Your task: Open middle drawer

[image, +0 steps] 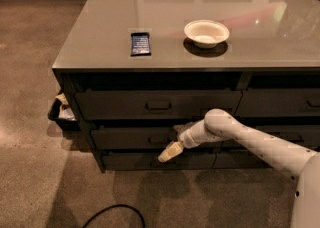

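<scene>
The middle drawer (125, 138) is a dark charcoal front in the left column of the cabinet, between a taller drawer (120, 105) above and a slim drawer (130, 160) below. It looks closed, flush with the others. Its handle is mostly visible, to the left of my wrist. My gripper (170, 152) has a pale yellow tip and points down-left. It hangs just in front of the lower edge of the middle drawer, near its centre. My white arm (250, 139) reaches in from the lower right.
On the grey countertop (100, 17) lie a dark blue packet (140, 43) and a white bowl (206, 33). A second drawer column (280, 103) is at the right. A black bin (62, 114) stands at the cabinet's left side. A black cable (115, 212) lies on the floor.
</scene>
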Robot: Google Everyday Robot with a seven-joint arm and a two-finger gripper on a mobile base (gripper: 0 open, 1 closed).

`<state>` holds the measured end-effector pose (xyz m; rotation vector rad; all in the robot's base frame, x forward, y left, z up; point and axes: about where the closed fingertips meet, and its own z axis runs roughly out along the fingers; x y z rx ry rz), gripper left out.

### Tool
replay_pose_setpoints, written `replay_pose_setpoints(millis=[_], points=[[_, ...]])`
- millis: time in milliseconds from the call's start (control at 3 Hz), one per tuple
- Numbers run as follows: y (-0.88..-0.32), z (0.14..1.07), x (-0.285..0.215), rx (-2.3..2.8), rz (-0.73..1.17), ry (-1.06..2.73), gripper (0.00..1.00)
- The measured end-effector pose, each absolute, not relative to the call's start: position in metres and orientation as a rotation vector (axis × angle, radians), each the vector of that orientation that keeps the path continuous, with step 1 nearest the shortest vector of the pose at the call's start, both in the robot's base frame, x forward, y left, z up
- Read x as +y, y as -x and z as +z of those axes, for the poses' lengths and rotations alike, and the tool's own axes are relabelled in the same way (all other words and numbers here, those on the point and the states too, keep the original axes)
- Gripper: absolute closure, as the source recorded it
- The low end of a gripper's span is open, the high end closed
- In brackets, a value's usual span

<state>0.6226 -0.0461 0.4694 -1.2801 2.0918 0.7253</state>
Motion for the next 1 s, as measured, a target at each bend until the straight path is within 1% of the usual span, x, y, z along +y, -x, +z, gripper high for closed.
replay_pose_setpoints(millis=[667, 1000], points=[[-0.627, 0.465, -0.026, 1.990, 0.786, 1.207, 0.00], [-0.629, 0.465, -0.018, 1.957, 0.784, 1.185, 0.00]])
